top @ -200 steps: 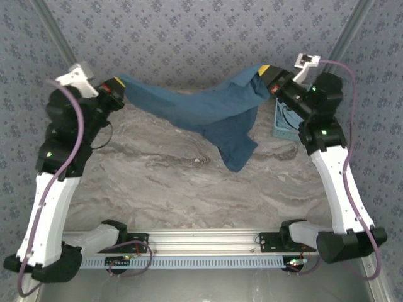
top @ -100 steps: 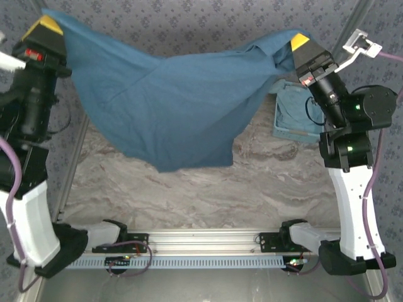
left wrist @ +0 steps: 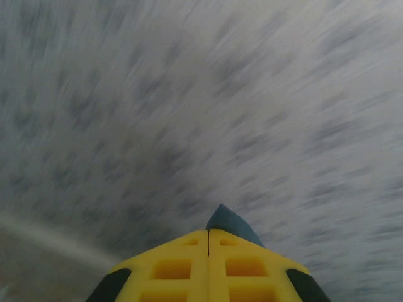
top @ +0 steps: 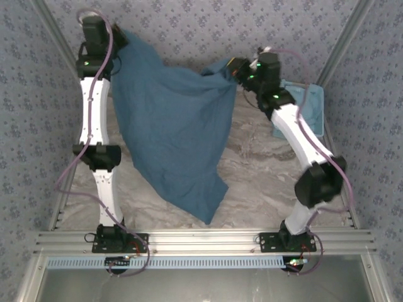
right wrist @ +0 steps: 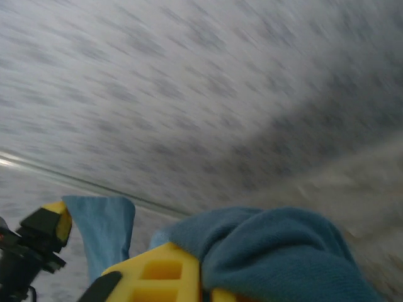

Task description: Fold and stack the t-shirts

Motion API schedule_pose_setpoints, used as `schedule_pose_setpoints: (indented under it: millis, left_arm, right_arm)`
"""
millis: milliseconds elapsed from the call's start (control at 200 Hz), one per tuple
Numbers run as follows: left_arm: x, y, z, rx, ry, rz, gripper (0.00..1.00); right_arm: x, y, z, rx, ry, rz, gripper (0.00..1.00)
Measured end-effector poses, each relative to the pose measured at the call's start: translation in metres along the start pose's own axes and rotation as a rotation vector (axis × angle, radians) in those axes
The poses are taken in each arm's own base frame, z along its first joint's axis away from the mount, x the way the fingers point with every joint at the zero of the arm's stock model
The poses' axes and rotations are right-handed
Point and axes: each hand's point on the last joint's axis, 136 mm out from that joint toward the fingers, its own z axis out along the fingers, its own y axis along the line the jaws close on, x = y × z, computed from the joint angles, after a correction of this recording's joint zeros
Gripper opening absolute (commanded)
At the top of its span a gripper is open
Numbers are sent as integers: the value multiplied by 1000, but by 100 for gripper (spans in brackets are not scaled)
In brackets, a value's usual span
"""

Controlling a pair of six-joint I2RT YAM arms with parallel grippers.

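Observation:
A dark teal-blue t-shirt (top: 170,126) is stretched between my two grippers at the far side of the table. Its lower part trails down toward the near edge, ending in a corner (top: 211,211). My left gripper (top: 117,39) is at the far left, shut on one top corner. In the left wrist view its yellow jaws (left wrist: 208,231) meet, with a tip of teal cloth (left wrist: 230,223) pinched between them. My right gripper (top: 231,67) holds the other top corner. Its wrist view shows bunched teal cloth (right wrist: 277,251) over the yellow jaws (right wrist: 201,261).
A pale-blue plastic basket (top: 315,100) stands at the back right, partly behind the right arm. Patterned walls and metal frame posts (top: 343,34) close in the far side. The aluminium rail (top: 201,239) with both arm bases runs along the near edge.
Both arms have swung from raised, spread poses to a long reach toward the far wall. The shirt went with them and now hangs longer toward the near edge.

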Motion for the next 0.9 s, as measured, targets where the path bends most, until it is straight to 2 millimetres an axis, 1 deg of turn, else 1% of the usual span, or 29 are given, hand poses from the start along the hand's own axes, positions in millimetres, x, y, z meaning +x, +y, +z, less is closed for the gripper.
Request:
schedule_pose_setpoints:
  millis: [15,50,60,90,100,115,140,175,195,225,270,320,350,415,445,480,505,510,570,615,625,660,700,725,749,784,814,859,899]
  left_arm:
    - [12,11,10,-23,35,-4,40]
    - [38,35,29,-75,112,-8,45]
    - [45,41,33,-89,133,-11,47]
    - [65,59,41,-135,195,-14,53]
    - [68,63,43,-144,205,-16,54]
    - [78,70,44,-166,239,-1,57]
    - [91,80,45,-199,280,5,58]
    - [104,86,41,-233,327,21,59]
    - [112,88,38,-254,356,30,59]
    - [121,85,31,-269,386,52,59]
    - [134,74,18,-280,433,87,59]
    - [155,57,-3,-289,499,129,59]
    - [170,47,-19,-287,545,151,59]
    - [207,30,-62,-268,638,177,59]
    - [228,25,-87,-251,684,175,59]
    - [251,26,-118,-238,740,155,59]
    - [263,29,-135,-229,765,143,59]
    - [268,29,-141,-226,777,133,59]
    - [294,41,-179,-221,831,89,57]
    - [320,49,-205,-217,888,58,57]
    - [322,50,-208,-219,890,53,57]
    - [343,52,-223,-212,934,44,56]
    - [369,52,-237,-200,988,51,56]
    - [389,51,-247,-196,1035,59,55]
    - [404,51,-255,-195,1071,69,53]
    - [432,53,-269,-202,1135,84,49]
    - [449,57,-278,-216,1177,93,45]
    - [469,67,-288,-255,1225,94,41]
    - [481,79,-291,-298,1244,88,39]
  right_arm:
    - [9,-12,9,21,31,9,47]
    - [29,-42,28,79,101,35,51]
    - [32,-47,30,89,113,35,53]
    - [48,-69,40,134,161,52,57]
    - [53,-77,42,150,176,55,58]
    - [60,-85,43,171,192,65,60]
    - [71,-99,43,202,221,67,60]
    - [86,-116,39,244,252,70,60]
    - [92,-122,35,256,264,67,60]
    - [102,-129,26,274,279,66,59]
    - [115,-135,9,294,299,64,58]
    - [124,-134,-12,297,305,54,58]
    - [128,-132,-25,295,307,48,57]
    - [130,-125,-53,271,294,24,55]
    - [131,-124,-63,266,287,16,55]
    - [131,-124,-75,264,279,6,54]
    - [132,-126,-82,266,278,0,54]
    - [133,-127,-83,266,278,-1,54]
    - [137,-135,-95,283,280,-17,54]
    - [143,-145,-102,307,294,-25,54]
    - [144,-148,-104,313,295,-26,54]
    - [149,-156,-109,331,306,-31,54]
    - [155,-166,-114,353,320,-31,54]
    - [158,-171,-118,365,328,-32,53]
    - [161,-175,-121,378,336,-30,53]
    - [165,-180,-125,390,347,-34,53]
    - [166,-182,-126,394,352,-38,52]
    - [168,-183,-128,397,357,-45,52]
    - [168,-183,-128,395,358,-49,52]
